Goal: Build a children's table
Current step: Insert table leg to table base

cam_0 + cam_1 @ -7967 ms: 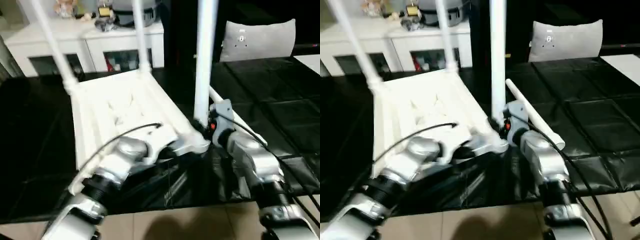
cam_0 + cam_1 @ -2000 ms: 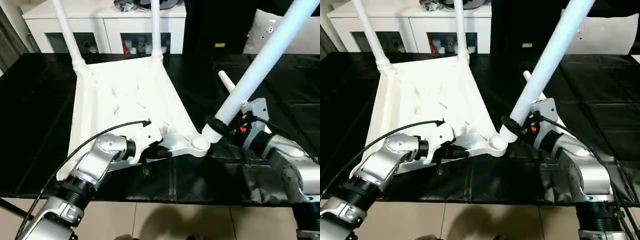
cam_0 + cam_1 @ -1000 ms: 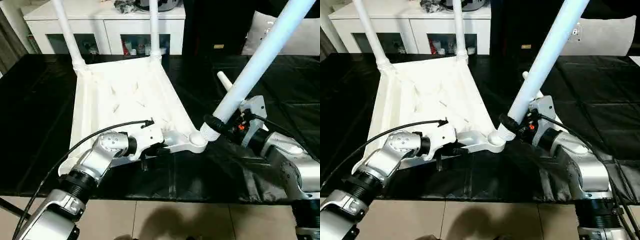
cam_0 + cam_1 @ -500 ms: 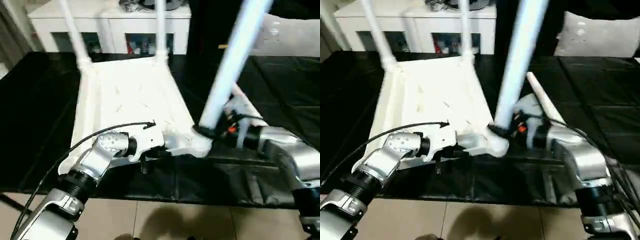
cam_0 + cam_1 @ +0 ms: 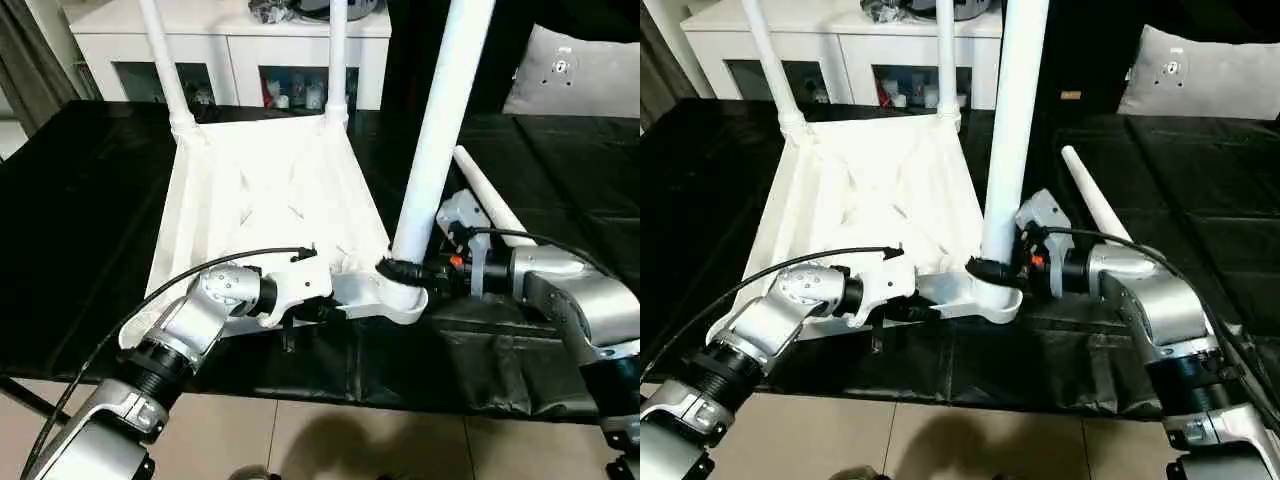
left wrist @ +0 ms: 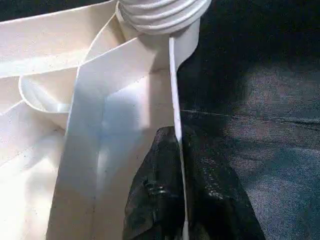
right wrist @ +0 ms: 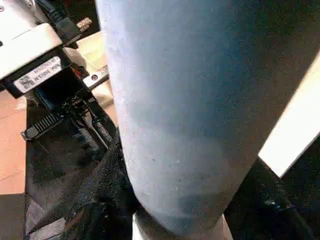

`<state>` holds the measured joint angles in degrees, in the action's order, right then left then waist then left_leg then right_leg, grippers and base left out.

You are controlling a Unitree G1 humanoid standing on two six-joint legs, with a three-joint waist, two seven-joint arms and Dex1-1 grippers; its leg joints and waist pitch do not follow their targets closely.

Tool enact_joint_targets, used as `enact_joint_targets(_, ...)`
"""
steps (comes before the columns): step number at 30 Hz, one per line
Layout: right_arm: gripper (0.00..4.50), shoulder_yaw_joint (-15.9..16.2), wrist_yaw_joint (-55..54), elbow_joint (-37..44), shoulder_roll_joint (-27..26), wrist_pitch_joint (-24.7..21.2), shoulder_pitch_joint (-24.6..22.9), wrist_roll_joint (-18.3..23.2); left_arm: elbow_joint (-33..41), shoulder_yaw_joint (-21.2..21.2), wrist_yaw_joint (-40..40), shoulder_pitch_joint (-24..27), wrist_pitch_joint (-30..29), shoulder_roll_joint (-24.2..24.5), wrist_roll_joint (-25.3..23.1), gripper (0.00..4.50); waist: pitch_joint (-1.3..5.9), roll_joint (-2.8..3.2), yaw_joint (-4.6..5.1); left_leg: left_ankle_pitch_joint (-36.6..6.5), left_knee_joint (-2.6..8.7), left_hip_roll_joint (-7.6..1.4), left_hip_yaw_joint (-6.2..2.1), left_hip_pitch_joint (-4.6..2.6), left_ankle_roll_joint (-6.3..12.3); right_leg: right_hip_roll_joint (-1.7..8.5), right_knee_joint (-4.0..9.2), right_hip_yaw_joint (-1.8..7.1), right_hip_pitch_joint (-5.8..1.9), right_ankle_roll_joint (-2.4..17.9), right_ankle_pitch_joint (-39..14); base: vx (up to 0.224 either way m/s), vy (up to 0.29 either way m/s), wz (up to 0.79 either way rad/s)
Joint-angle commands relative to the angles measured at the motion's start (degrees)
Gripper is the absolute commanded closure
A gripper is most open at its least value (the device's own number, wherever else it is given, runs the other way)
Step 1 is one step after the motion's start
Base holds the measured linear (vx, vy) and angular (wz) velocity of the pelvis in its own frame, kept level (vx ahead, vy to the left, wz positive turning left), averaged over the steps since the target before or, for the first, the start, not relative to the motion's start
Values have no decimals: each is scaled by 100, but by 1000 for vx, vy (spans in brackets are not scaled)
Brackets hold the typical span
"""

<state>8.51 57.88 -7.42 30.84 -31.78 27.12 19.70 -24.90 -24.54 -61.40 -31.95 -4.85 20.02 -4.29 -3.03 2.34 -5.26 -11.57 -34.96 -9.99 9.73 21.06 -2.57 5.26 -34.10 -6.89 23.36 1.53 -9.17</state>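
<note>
Right pincer clamped on upright table leg at near corner socket. Left pincer closed on rim of inverted tabletop, lying on black counter. Loose leg lying just beyond right arm.
</note>
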Motion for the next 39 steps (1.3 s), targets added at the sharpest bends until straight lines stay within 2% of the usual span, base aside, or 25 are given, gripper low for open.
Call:
enact_joint_targets(1, 263, 11, 130, 30, -17, 5, 136, 63, 131, -150, -205, 73, -72, 65, -79, 450, 445, -101, -3, -528, 359, -300, -81, -6, 418, 398, 388, 343, -380, 935, -1468, 0, 0, 0)
enact_joint_targets(9, 263, 206, 128, -331, -127, 95, 328, -150, 259, -203, -333, 101, -241, 140, -66, 450, 439, -101, 9, -593, 366, -306, -80, -24, 371, 397, 384, 344, -367, 999, -1521, 0, 0, 0)
enact_joint_targets(11, 263, 260, 162, -389, -90, 101, 368, -220, 267, -203, -335, 104, -258, 146, -70, 450, 438, -116, 6, -563, 366, -305, -79, -13, 368, 397, 376, 347, -374, 997, -1482, 0, 0, 0)
enact_joint_targets(20, 263, 246, 659, -211, 257, -129, 302, -61, 207, -176, -259, 112, -275, 203, -157, 450, 438, -135, -2, -518, 352, -296, -74, 0, 463, 395, 385, 343, -390, 951, -1533, 0, 0, 0)
enact_joint_targets(25, 263, 237, 582, -397, 200, -48, 316, -172, 223, -190, -256, 112, -290, 179, -153, 450, 437, -124, 7, -573, 356, -302, -79, -9, 422, 393, 398, 337, -375, 930, -1643, 0, 0, 0)
enact_joint_targets(32, 263, 114, 271, -795, -93, 102, 373, -218, 233, -194, -245, 104, -283, 176, -155, 450, 450, -128, 15, -548, 354, -296, -76, -10, 394, 391, 381, 340, -378, 993, -1507, 0, 0, 0)
enact_joint_targets(39, 263, -172, 237, -909, -324, 73, 231, 86, 223, -183, -228, 116, -283, 182, -159, 450, 445, -106, 12, -626, 361, -299, -79, -12, 373, 396, 397, 334, -381, 986, -1551, 0, 0, 0)
